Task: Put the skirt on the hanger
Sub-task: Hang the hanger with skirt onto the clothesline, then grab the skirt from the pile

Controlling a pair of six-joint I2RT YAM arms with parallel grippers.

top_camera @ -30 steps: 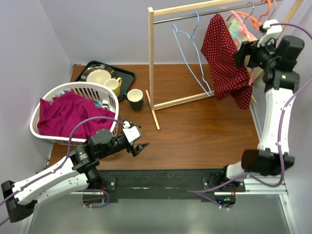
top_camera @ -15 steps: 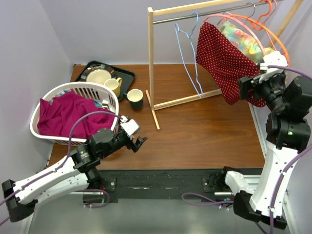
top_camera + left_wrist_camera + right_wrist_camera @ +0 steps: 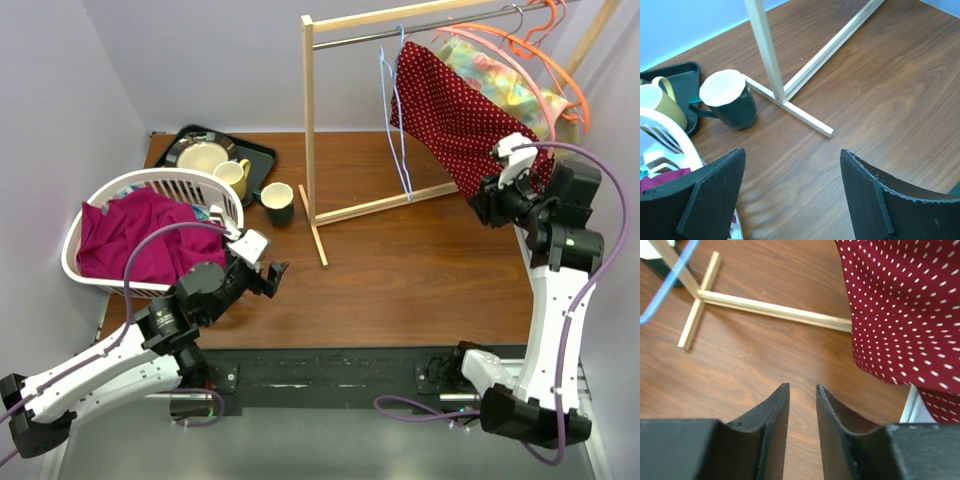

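1. Well left of the rack (image 3: pixel 310 120), a white basket (image 3: pixel 215 183) holds a magenta cloth (image 3: pixel 130 240); neither seems part of this step
2. The left gripper (image 3: pixel 270 274) hovers low, left of the rack's foot, jaws spread wide with nothing between them. It looks idle
3. A green mug (image 3: pixel 727 100) stands just left of the rack's post
4. A blue hanger (image 3: pixel 392 110) hangs bare on the rack's rail. Just right of it, the red dotted skirt (image 3: pixel 445 105) slants down from the rail toward the rack's right side. It seems draped among the pink and orange hangers (image 3: pixel 540 60); which one carries it, I cannot tell
5. The right gripper (image 3: pixel 484 206) sits at the skirt's lower hem, right of the rack. Its fingers stand a narrow slit apart, and no cloth lies between them
6. Judged from this, the hanging itself looks all but done and the skirt is already let go. The next move calls for the right gripper to draw clear of the hem without dragging the skirt off
7. Only the right wrist view shows the empty slit, with the hem just beside the fingers. Only the top view shows the rail. The left wrist view shows the mug and the rack's foot, not the skirt
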